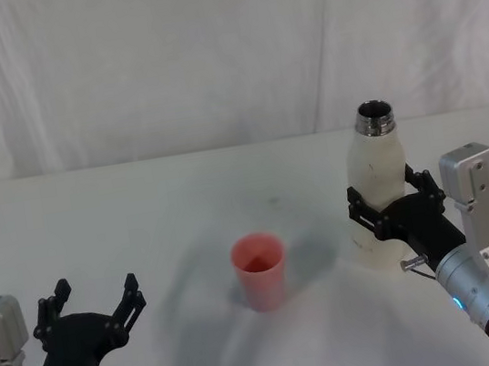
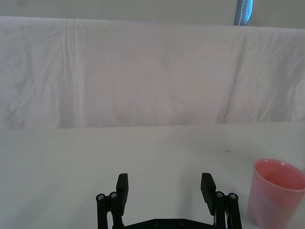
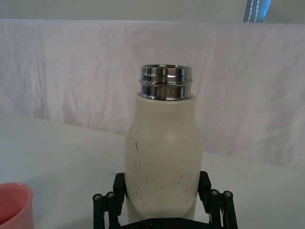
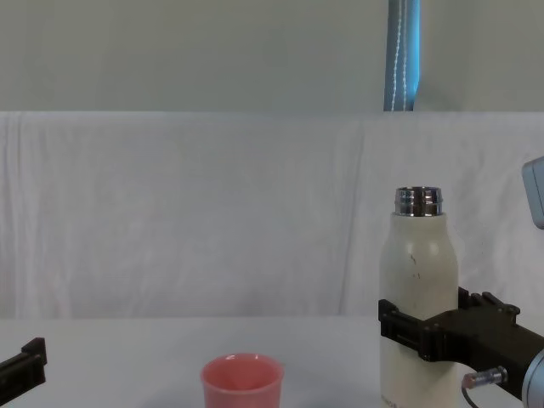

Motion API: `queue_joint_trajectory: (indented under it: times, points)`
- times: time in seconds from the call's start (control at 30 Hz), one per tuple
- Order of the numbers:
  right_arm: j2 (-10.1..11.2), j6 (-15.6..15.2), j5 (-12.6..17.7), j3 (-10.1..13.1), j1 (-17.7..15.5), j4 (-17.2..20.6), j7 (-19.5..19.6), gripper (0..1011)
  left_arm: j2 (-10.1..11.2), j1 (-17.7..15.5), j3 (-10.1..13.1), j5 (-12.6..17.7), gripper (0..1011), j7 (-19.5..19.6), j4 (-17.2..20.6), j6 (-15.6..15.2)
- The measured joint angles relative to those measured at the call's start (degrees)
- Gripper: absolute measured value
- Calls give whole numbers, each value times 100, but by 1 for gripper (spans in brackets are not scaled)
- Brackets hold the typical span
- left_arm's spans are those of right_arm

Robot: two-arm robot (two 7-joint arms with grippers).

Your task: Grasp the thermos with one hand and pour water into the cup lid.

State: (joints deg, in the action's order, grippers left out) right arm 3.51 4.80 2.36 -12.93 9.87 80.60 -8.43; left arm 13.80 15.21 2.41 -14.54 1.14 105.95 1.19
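Right gripper (image 1: 388,207) clamps the upright, uncapped thermos (image 1: 378,191). Cup lid (image 1: 259,270) stands beside it; contents indiscernible. Left gripper (image 1: 92,300) idles, jaws apart.

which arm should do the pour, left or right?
Right. The right gripper already straddles the upright thermos; the cup lid stands just to its left. The left gripper is open, holding nothing.

Tall cream-white matte thermos w/ steel neck (image 1: 378,189) stands upright on white cloth-covered table (image 1: 183,201), robot's right side. Small pink round cup lid (image 1: 259,270) upright on same table, left of thermos, slightly nearer robot, well apart from it. Black two-fingered right gripper (image 1: 394,208) sits around thermos lower body, one finger each side. Black left gripper (image 1: 94,302) at near-left, left of cup lid, apart from it.
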Motion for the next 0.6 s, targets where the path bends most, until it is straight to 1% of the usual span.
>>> queue_joint_trajectory:
  times: [0.2,0.3,0.43,0.57,0.6]
  points:
    - [3,8,2,4,-8,14,0,950,0,0,0,0,1001,0,0,0]
    - [41,94,-48,-9,-22,73,1,950,0,0,0,0,1001,0,0,0]
    - [135,233,-178,-53,-45,186,-7,950,0,0,0,0,1001,0,0,0]
    - [193,284,-241,-73,-66,262,-35,950,0,0,0,0,1001,0,0,0]
    - [237,322,-289,-93,-82,301,-51,950,0,0,0,0,1001,0,0,0]
